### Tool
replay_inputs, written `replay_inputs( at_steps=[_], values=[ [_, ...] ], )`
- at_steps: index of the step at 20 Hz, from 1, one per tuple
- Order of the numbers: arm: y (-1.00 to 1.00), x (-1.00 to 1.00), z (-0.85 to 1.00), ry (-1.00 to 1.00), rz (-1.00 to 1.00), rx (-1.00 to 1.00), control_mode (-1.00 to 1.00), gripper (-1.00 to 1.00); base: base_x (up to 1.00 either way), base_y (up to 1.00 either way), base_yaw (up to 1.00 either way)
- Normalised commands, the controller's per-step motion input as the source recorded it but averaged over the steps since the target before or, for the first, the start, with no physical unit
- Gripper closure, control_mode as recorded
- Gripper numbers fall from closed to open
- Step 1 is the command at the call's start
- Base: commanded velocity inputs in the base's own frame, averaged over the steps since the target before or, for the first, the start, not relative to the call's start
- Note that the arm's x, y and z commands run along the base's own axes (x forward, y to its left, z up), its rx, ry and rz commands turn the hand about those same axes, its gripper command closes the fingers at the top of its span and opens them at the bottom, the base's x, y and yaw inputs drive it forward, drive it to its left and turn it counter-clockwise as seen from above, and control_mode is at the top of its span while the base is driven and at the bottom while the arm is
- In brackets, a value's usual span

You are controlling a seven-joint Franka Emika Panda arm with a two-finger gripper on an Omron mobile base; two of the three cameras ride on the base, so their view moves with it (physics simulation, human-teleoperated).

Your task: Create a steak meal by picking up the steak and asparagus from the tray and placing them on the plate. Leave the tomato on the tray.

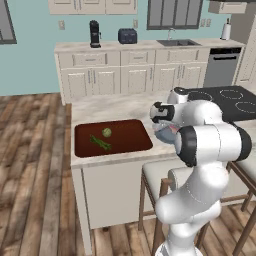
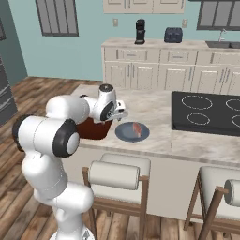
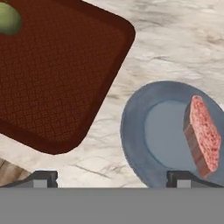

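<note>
Left base view: we see the tray (image 1: 130,142) on the marble counter (image 1: 110,107), w/ the tomato (image 1: 107,132) in its middle-left part and the asparagus (image 1: 100,143) lying just in front of it, apart from it. The arm's white links cover the counter to the tray's right; a sliver of the plate (image 1: 164,135) w/ a bit of the steak (image 1: 173,129) peeks out behind them. We can't make out the fingers here. A black cooktop (image 1: 230,100) sits further right, and a coffee machine (image 1: 94,34) and toaster (image 1: 127,35) are on the rear counter.

Right base view: the plate (image 2: 123,133) lies on the counter just beside the tray (image 2: 93,130), not touching it as far as we can tell. The steak (image 2: 137,129) is on the plate's right part. The arm's wrist hangs over the tray/plate gap; fingers are hidden by the hand, so no read on them here.

Hand view: we look down on the tray (image 3: 52,87) at left, the tomato (image 3: 8,19) at its top-left edge of frame. The plate (image 3: 140,131) is at lower right, a strip of counter between the 2. The steak (image 3: 203,135) rests on the plate's right side, tilted up on edge. The gripper (image 3: 112,179) has its 2 tips wide apart w/ nothing between them: spread, empty, above the counter.
</note>
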Motion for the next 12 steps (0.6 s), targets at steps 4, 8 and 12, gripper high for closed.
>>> replay_inputs(
  at_steps=[4, 8, 12],
  values=[
    [0.81, -0.23, 0.35, 0.0, 0.0, 0.0, -1.0, -1.0, 0.0, 0.0, 0.0],
    [0.87, -0.25, 0.21, 0.0, 0.0, 0.0, -1.0, -1.0, 0.0, 0.0, 0.0],
    [0.99, -0.24, 0.01, 0.0, 0.0, 0.0, -1.0, -1.0, 0.0, 0.0, 0.0]
  ],
)
